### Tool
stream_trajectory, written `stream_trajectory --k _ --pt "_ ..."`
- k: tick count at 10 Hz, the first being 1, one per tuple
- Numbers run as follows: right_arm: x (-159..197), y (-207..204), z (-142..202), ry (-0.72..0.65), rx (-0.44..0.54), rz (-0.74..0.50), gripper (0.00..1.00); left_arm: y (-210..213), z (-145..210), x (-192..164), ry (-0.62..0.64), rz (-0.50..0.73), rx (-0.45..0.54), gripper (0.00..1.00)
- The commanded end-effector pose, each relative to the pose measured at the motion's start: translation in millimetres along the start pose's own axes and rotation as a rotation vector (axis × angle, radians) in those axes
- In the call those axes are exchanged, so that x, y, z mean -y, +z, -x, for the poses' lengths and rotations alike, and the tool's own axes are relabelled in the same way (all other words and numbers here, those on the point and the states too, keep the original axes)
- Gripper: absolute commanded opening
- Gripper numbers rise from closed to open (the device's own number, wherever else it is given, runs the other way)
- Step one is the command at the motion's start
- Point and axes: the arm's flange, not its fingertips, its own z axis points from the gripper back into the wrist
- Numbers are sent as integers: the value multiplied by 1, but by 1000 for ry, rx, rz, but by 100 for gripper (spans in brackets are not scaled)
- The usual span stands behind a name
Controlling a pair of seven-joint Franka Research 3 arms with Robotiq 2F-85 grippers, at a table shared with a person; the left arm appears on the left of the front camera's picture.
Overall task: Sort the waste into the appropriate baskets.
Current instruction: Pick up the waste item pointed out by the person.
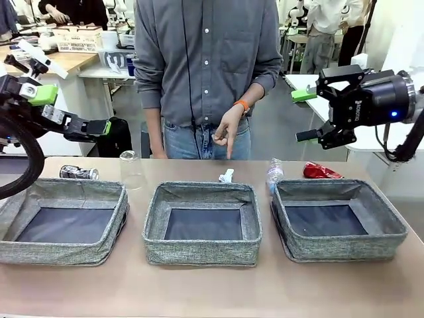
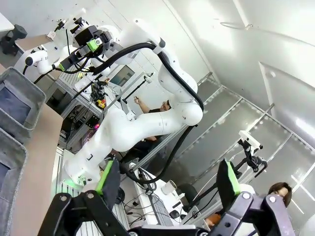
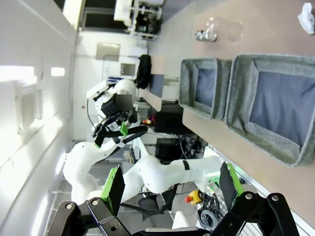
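Observation:
Three grey woven baskets stand in a row: left (image 1: 63, 222), middle (image 1: 202, 222), right (image 1: 338, 218). All show bare dark bottoms. The waste lies on the table behind them: a dark can (image 1: 79, 173), a clear plastic cup (image 1: 131, 169), a white tissue (image 1: 226, 176), a clear bottle (image 1: 274, 173) and a crushed red can (image 1: 322, 171). My left gripper (image 1: 78, 109) hangs open in the air above the table's left end. High over the right end, my right gripper (image 1: 301, 116) is also open. Nothing sits between the green pads in either wrist view (image 2: 167, 184) (image 3: 172, 184).
A person in a grey shirt stands at the far side, one hand (image 1: 227, 132) pointing down toward the tissue. The right wrist view shows two baskets (image 3: 204, 86) (image 3: 280, 105), the cup (image 3: 235, 30) and the tissue (image 3: 306, 17). Bare table (image 1: 212, 291) runs along the front.

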Motion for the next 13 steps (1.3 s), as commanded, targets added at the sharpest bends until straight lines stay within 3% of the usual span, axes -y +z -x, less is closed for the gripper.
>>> stream_trajectory --k 1,6,8,9,10,11,13 --pt "-3 -3 -2 19 7 -29 100 -2 -1 1 -23 20 14 100" --pt "-1 0 0 1 0 -1 100 -2 -1 1 -23 20 14 100" --pt "-19 -58 -28 121 62 519 100 -2 -1 1 -23 20 14 100" --pt "-19 -95 -40 206 104 854 100 -2 -1 1 -23 20 14 100" --pt "-11 -123 -48 240 105 1069 100 -2 -1 1 -23 20 14 100" --pt "-2 -144 -51 244 114 1198 100 -2 -1 1 -23 20 14 100" --pt "5 -163 -51 300 94 1222 100 -2 -1 1 -23 20 14 100"
